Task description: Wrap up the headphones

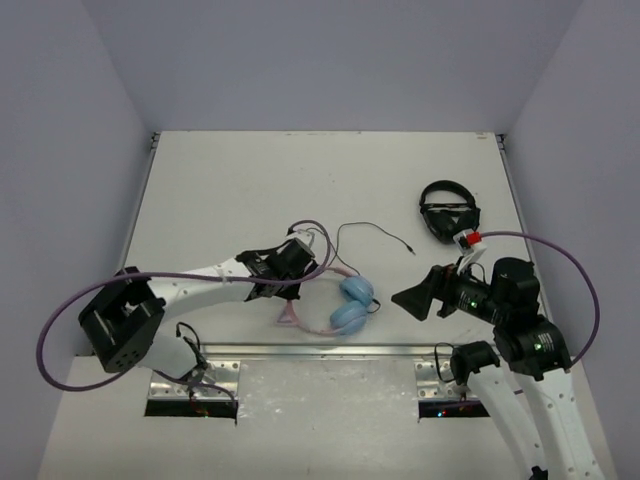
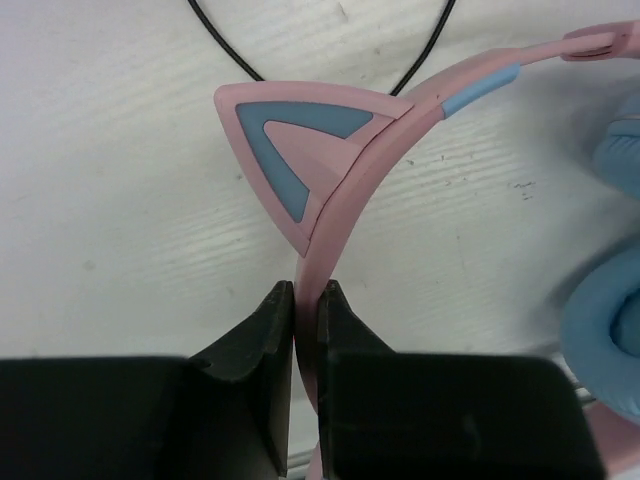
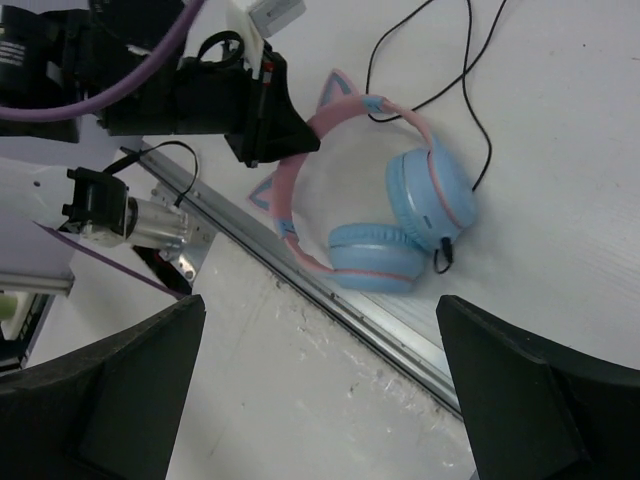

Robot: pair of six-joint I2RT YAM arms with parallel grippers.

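Here the headphones (image 1: 350,312) lie flat on the table (image 1: 250,180), a little below the centre of the top view and close to the near edge, with the two light-blue ear cups (image 3: 430,200) side by side at the right end. The left gripper (image 2: 305,295) has its jaws closed almost fully on the pink headband (image 2: 420,105), just under one cat ear (image 2: 290,140); only the thin band stands between them. The right gripper (image 1: 410,298) hangs to the right of the ear cups, apart from them, with its jaws spread wide and nothing in them. The thin black cable (image 1: 375,228) runs loose in a curve over the table toward the upper right, and its plug end lies free. I judge the headphones to be light, with a band that is stiff but springy and smooth, so it may slide or turn in such a narrow pinch; the padded cups are soft and give a poor hold. The cable is limp and very thin, hard to pick from a flat surface, so it is probably better to take it near the cup or near the plug, and to wind it without a strong pull at the joint. The all-black headphones (image 1: 448,215) at the upper right are not part of this.
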